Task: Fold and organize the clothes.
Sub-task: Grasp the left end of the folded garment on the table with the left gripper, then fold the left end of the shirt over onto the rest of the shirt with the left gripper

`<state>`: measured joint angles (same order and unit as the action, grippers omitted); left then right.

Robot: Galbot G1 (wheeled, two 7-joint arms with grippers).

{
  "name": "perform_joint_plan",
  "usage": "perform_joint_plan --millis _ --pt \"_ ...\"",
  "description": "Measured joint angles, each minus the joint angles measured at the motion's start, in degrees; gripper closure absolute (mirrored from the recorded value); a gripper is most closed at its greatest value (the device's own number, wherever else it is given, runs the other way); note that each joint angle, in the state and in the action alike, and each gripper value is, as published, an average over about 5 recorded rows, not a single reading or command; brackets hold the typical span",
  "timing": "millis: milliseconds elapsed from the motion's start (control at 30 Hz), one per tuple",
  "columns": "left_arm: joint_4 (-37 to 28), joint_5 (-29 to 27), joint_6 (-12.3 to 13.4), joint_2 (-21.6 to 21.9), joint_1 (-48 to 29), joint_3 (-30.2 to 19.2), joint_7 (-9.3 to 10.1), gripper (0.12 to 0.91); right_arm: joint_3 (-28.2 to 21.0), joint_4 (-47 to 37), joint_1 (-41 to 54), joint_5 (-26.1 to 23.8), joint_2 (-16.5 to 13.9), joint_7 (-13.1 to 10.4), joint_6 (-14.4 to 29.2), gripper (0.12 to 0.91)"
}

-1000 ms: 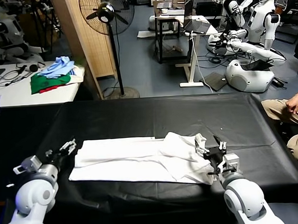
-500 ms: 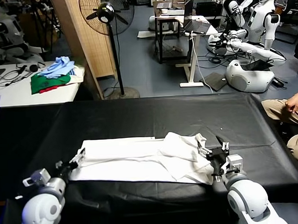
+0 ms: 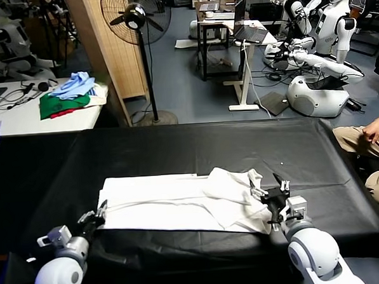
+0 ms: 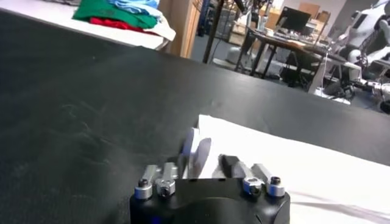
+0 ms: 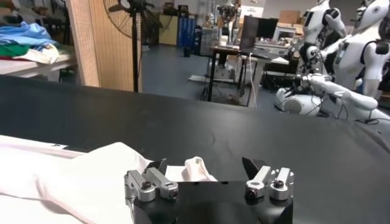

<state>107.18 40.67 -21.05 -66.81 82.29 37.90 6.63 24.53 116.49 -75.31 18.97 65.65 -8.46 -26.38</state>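
On the black tabletop (image 3: 177,142), the left gripper (image 3: 95,218) is closing on the white T-shirt's (image 3: 173,203) near-left corner while the right gripper (image 3: 273,198) stands spread at its opposite end.

Both arms (image 3: 57,279) have rounded white-grey shells; black gripper (image 5: 207,176) housings carry silver finger brackets fastened by dark screws.

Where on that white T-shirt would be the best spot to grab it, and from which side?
At its near corners, coming in low from the robot's side of the table. The T-shirt lies folded in a strip, so its edges and raised folds give something to pinch. The left tool sits at one near corner, the right tool at the other.
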Motion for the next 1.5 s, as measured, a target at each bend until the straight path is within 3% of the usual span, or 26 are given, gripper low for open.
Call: perform_joint_plan --millis 67,200,300,400,600,667,767,967,1200,1333,1500 --pt "-0.30 1.43 -0.77 -0.01 -0.37 0.13 0.10 0.876 0.02 0.05 0.00 -0.01 0.02 0.02 -0.03 0.227" --pt "-0.48 4.35 -2.24 0.41 -1.16 0.76 0.32 0.873 0.23 0.23 -0.26 -0.02 0.10 0.03 -0.05 0.227" --pt "-0.32 1.47 -1.12 1.29 -1.10 1.34 0.25 0.877 0.41 0.41 -0.55 -0.04 0.24 0.03 -0.07 0.227" --pt "-0.69 -7.37 1.81 3.04 -0.77 2.26 0.60 0.877 0.49 0.59 -0.81 -0.06 0.61 -0.01 -0.12 0.227" --pt "-4.24 -31.72 9.22 9.46 0.22 5.91 2.16 0.877 0.34 0.89 -1.17 -0.18 1.41 -0.12 -0.25 0.227" --pt "-5.17 -36.33 10.36 11.65 0.78 7.02 2.26 0.877 0.20 0.93 -1.28 -0.34 1.75 -0.17 -0.31 0.227" --pt "-5.00 -38.75 10.12 13.14 1.88 7.27 1.96 0.877 0.02 0.99 -1.65 -1.02 2.23 -0.20 -0.37 0.227" --pt "0.21 -37.23 5.43 8.83 2.61 1.94 1.20 0.877 0.77 1.80 -3.00 -1.69 2.39 -0.30 -0.50 0.227" --pt "7.55 -26.44 -0.02 0.87 -0.60 -10.28 3.34 0.877 2.05 2.83 -4.96 -2.68 3.18 -0.35 -0.54 0.227" --pt "10.29 -19.47 -1.74 -2.63 -2.93 -15.82 5.37 0.877 2.23 2.90 -5.35 -2.99 3.72 -0.36 -0.56 0.227" --pt "11.87 -15.50 -2.12 -5.50 -4.97 -20.02 5.65 0.877 2.02 2.74 -5.20 -3.29 4.21 -0.37 -0.58 0.227"
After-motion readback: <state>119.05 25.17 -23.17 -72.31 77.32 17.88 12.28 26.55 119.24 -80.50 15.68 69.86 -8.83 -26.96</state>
